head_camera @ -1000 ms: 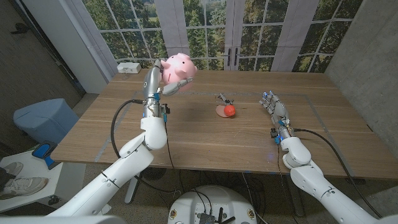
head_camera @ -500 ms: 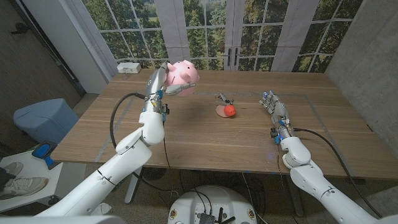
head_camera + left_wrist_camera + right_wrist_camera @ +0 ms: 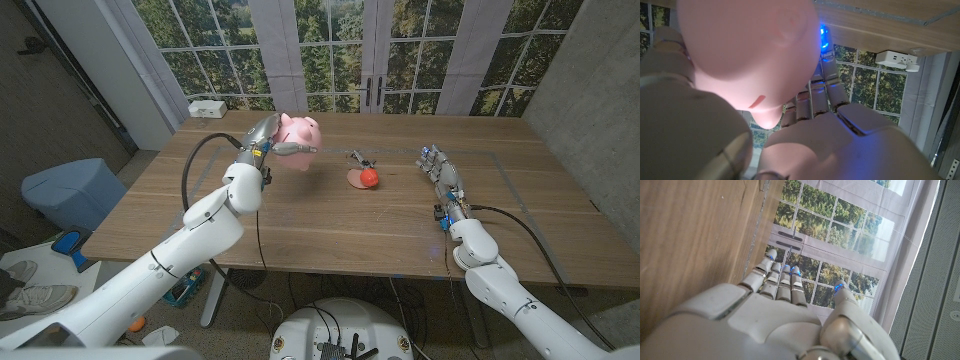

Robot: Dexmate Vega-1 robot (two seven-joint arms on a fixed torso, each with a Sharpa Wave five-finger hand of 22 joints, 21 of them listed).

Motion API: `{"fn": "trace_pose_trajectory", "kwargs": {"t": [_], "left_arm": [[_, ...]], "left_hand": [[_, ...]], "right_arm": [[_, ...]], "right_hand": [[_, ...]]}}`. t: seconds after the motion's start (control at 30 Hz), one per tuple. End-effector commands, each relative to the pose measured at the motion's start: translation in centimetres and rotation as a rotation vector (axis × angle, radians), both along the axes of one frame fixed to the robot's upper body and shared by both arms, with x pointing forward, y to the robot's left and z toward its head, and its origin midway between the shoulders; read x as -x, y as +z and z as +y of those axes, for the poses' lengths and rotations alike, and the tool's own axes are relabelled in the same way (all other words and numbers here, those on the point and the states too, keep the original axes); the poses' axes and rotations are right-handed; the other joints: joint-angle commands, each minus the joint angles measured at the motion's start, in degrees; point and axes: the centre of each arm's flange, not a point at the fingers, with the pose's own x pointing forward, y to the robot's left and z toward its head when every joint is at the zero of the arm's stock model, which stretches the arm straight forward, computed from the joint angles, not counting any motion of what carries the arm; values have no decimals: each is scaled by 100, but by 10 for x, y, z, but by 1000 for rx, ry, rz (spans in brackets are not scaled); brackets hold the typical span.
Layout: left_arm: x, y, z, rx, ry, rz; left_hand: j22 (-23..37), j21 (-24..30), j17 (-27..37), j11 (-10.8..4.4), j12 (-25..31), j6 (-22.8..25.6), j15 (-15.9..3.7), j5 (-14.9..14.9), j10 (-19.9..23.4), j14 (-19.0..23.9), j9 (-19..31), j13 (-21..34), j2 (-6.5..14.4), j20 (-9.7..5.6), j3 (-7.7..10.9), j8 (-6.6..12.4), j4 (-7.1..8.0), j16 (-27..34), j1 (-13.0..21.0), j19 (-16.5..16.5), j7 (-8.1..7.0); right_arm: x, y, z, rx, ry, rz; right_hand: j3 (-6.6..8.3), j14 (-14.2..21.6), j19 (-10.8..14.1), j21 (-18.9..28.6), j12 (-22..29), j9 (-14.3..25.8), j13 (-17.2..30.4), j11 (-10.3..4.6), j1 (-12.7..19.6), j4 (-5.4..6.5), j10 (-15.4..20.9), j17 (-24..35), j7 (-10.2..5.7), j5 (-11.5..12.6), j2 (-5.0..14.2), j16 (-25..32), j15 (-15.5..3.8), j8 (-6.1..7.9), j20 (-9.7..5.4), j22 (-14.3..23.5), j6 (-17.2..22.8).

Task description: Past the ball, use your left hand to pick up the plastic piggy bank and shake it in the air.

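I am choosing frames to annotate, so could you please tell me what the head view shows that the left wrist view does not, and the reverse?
Head view alone: the red ball on the table, the right hand open at the table's right side, and the piggy bank lifted above the tabletop. Left wrist view alone: a close look at the bank's slotted back against the left hand's fingers. Shared: the left hand holding the piggy bank, and the white power strip.

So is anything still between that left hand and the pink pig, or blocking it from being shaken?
Nothing visible. The left hand already holds the piggy bank up off the table, with open air around it. The ball lies apart on the table, nearer the middle.
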Motion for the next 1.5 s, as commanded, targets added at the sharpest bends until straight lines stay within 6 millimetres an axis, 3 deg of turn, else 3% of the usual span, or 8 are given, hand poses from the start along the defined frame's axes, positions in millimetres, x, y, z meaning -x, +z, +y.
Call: {"fn": "trace_pose_trajectory", "kwargs": {"t": [0.03, 0.57, 1.3, 1.5], "left_arm": [[-6, 8, -1, -55, 29, 99], [-9, 10, 3, -31, 9, 40], [10, -15, 10, 240, -78, -484], [12, -21, 11, 292, -86, -554]], "left_hand": [[21, 52, 20, -2465, 7, 2730, -2817, 41, 2522, 2202, 167, 340, 2406, -1284, 318, 122, -12, -10, 2408, -514, -1310], [6, 104, 35, -2465, -32, 2722, -2817, 50, 2527, 2202, 183, 360, 2403, -1280, 336, 124, -11, -29, 2403, -545, -1304], [-11, 185, 33, -2476, -104, 2730, -2819, 51, 2557, 2199, 172, 368, 2399, -1285, 363, 113, -9, -78, 2395, -607, -1357], [-14, 206, 33, -2477, -124, 2737, -2820, 48, 2585, 2208, 172, 359, 2395, -1285, 367, 114, -10, -88, 2391, -631, -1360]], "right_arm": [[-4, 2, 2, 3, -1, 4], [-11, 4, 5, -1, -1, 15], [-12, 3, 4, -4, 1, 15], [-11, 3, 3, -1, 1, 13]], "right_hand": [[4, 10, 20, -29, 15, 13, 15, 1, -25, -31, 46, -1, 4, 1, 26, 43, 0, 10, 4, 20, 47], [5, 7, 22, -29, 16, 13, 15, 1, -30, -37, 50, -6, 5, 1, 28, 44, 2, 9, 8, 20, 46], [7, 5, 24, -29, 17, 13, 15, 9, -36, -45, 52, -13, 2, 2, 29, 47, -13, 7, 10, 20, 42], [8, 8, 23, -30, 15, 13, 15, -3, -37, -47, 46, -15, 3, 2, 30, 49, -4, 9, 10, 20, 46]]}}
